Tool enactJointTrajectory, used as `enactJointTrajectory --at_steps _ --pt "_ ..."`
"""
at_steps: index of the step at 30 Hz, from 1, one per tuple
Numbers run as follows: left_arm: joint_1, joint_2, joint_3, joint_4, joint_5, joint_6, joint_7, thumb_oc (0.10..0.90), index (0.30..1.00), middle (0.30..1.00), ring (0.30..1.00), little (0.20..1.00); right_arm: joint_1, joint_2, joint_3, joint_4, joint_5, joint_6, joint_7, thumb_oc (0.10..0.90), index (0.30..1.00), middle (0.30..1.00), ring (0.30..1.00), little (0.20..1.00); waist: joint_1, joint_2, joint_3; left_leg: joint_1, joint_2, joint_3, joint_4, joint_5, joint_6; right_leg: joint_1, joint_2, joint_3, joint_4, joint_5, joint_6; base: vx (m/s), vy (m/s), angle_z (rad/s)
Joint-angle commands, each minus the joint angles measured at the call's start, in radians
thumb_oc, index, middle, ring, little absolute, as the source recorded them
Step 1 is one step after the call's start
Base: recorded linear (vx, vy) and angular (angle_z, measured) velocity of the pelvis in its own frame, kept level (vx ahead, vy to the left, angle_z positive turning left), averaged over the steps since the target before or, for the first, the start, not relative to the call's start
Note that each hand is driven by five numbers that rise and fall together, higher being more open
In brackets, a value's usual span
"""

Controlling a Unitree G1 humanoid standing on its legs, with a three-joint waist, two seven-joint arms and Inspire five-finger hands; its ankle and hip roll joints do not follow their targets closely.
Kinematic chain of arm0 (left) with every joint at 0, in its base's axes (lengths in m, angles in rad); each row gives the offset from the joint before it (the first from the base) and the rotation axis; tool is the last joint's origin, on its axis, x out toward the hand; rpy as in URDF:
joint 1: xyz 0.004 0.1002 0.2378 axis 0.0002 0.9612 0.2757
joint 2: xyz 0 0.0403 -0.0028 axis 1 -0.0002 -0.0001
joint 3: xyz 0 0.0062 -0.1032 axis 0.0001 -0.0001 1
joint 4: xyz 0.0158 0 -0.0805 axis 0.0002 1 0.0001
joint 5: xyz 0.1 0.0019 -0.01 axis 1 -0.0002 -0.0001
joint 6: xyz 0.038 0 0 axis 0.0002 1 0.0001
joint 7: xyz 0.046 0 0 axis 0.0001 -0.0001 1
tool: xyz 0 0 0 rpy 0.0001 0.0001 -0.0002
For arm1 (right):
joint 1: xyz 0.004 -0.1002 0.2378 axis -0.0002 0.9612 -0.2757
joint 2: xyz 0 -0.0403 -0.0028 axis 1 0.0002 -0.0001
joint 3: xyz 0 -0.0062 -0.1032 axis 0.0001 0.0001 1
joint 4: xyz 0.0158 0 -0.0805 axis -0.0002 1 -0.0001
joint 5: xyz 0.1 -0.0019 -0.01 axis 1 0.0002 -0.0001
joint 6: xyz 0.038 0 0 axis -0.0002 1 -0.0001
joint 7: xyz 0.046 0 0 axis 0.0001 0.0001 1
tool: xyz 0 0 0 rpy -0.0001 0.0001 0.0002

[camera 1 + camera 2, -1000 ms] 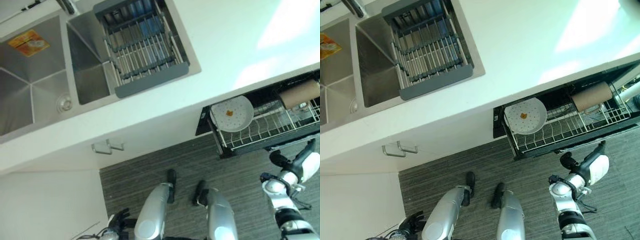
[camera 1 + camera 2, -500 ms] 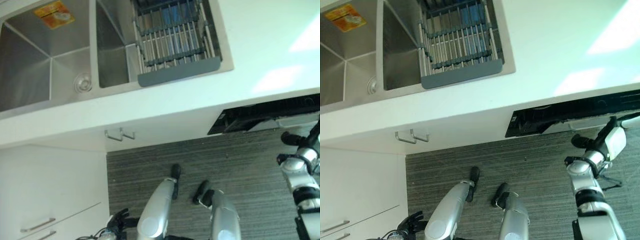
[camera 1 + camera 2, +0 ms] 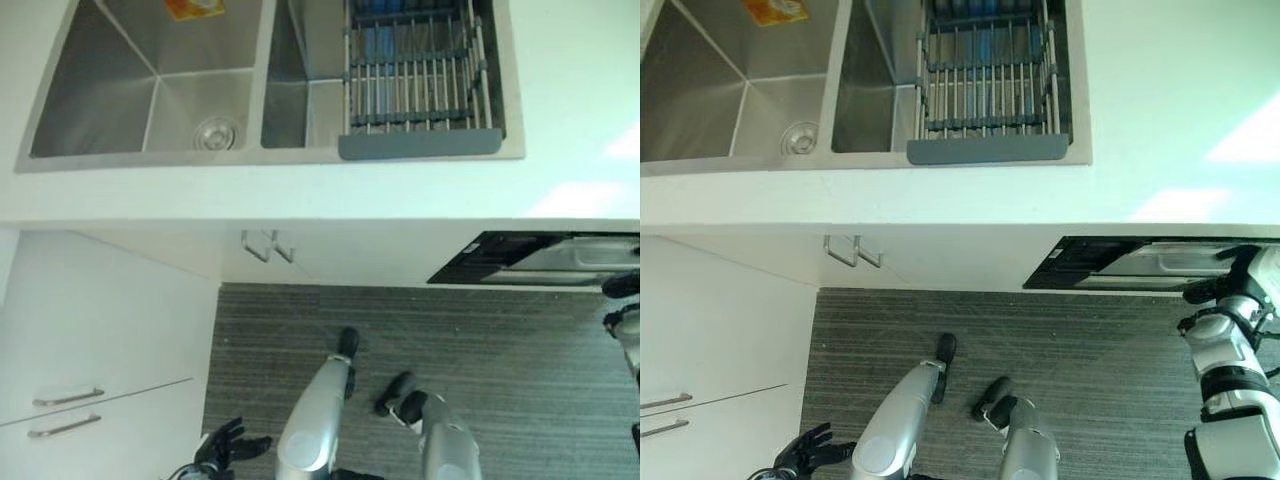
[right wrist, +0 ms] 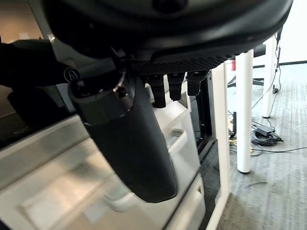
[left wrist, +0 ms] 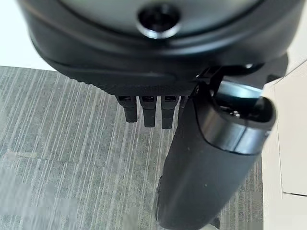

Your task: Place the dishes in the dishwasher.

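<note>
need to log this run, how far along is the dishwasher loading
The dishwasher drawer under the counter looks nearly pushed shut, its contents hidden. The right hand is at the drawer's front, fingers relaxed, holding nothing. The left hand hangs idle low over the floor. The sink rack holds no plates I can make out; closing looks nearly finished.

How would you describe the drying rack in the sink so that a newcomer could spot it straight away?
Start at the white countertop and find the steel double sink set into it. The drying rack sits in the basin nearer the dishwasher. It is a grid of metal bars with a grey front lip, whereas the other basin holds just a drain and an orange sticker.
</note>
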State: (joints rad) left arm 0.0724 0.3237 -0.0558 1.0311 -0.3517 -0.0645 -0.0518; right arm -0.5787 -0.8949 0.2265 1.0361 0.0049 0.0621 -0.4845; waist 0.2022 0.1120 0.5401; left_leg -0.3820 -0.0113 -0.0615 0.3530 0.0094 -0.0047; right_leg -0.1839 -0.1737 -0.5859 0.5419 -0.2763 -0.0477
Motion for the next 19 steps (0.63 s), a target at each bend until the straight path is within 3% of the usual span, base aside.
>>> enactJointTrajectory --at_steps 1,8,15,19 --pt "0.038 0.091 -0.024 -0.058 -0.087 -0.032 -0.05 0.8 0.9 0.9 0.9 0.9 -0.388 -0.052 0.088 -0.188 -0.047 -0.261 -0.01 0.8 0.9 0.9 0.9 0.9 0.127 -0.028 -0.02 0.012 0.016 0.052 -0.053 -0.08 -0.005 0.158 0.042 0.102 0.004 -0.134 -0.014 0.03 0.026 0.07" --pt "0.041 0.033 0.067 -0.113 -0.151 -0.152 -0.02 0.8 0.9 0.9 0.9 0.9 0.003 0.141 -0.066 -0.334 0.125 -0.267 0.078 0.8 0.9 0.9 0.9 0.9 0.1 -0.039 -0.095 0.069 0.023 0.034 -0.053 -0.105 -0.016 0.27 0.074 0.087 -0.159 -0.1 0.007 0.0 0.04 0.27" --pt "0.05 0.001 0.167 -0.209 -0.188 -0.279 0.075 0.8 0.9 0.9 0.9 0.9 0.411 0.357 -0.109 -0.377 0.143 -0.306 0.174 0.8 0.9 0.9 0.9 0.9 0.035 -0.046 -0.18 0.113 0.045 0.066 -0.053 -0.117 -0.029 0.332 0.086 0.102 -0.242 -0.066 0.032 -0.06 0.029 0.08" --pt "0.04 -0.009 0.19 -0.252 -0.222 -0.249 0.018 0.8 0.9 0.9 0.9 0.9 0.535 0.449 -0.067 -0.297 0.113 -0.316 0.23 0.8 0.9 0.9 0.9 0.9 -0.007 -0.054 -0.22 0.136 0.053 0.096 -0.053 -0.131 -0.032 0.335 0.085 0.126 -0.242 -0.07 0.043 -0.06 -0.017 0.11"
